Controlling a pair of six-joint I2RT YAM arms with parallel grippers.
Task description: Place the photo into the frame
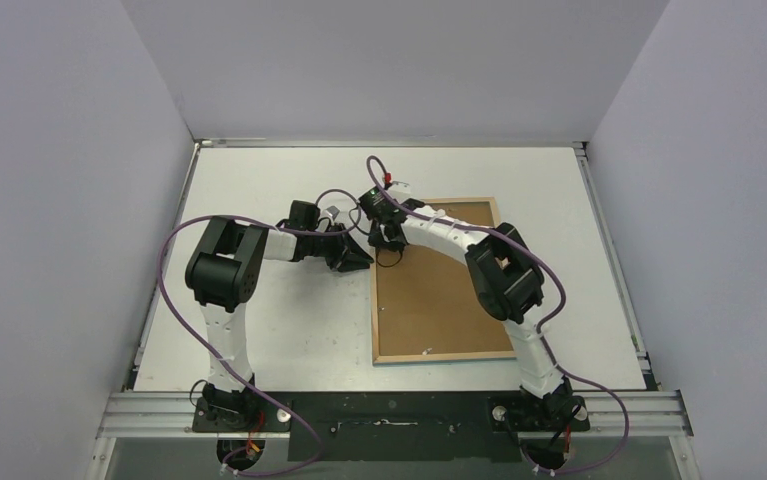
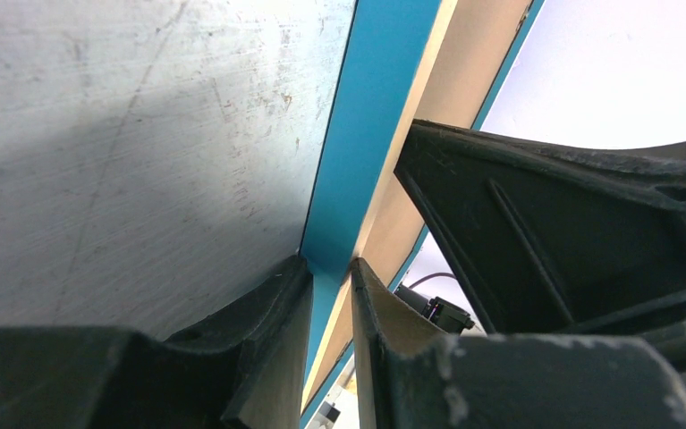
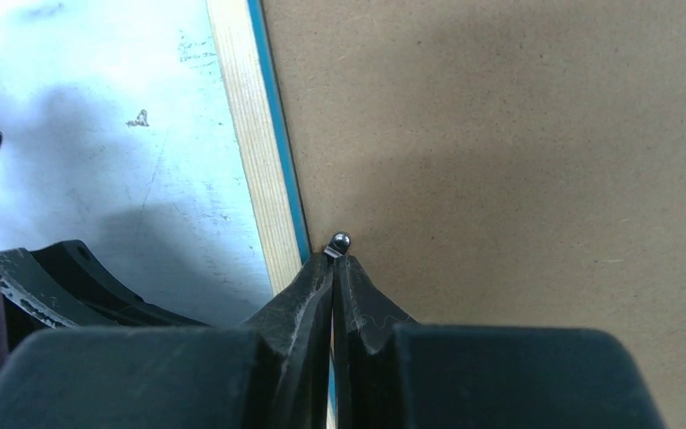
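The frame [image 1: 375, 300] lies face down on the table, its light wood back edge around a plain brown backing board [image 1: 439, 300]. My left gripper [image 1: 364, 258] is part open at the frame's left side near the far corner. The left wrist view has the turquoise edge [image 2: 366, 134] running between the fingers of the left gripper [image 2: 330, 264]. My right gripper [image 3: 333, 256] is shut. Its tips touch a small metal tab [image 3: 339, 241] on the board, just inside the wood edge [image 3: 254, 161]. The photo is hidden.
The white table [image 1: 259, 330] is walled by grey panels on three sides. The right arm [image 1: 499, 275] arches over the backing board. The left arm's fingers [image 3: 71, 277] sit just left of the frame edge, close to the right gripper. Purple cables loop from both arms.
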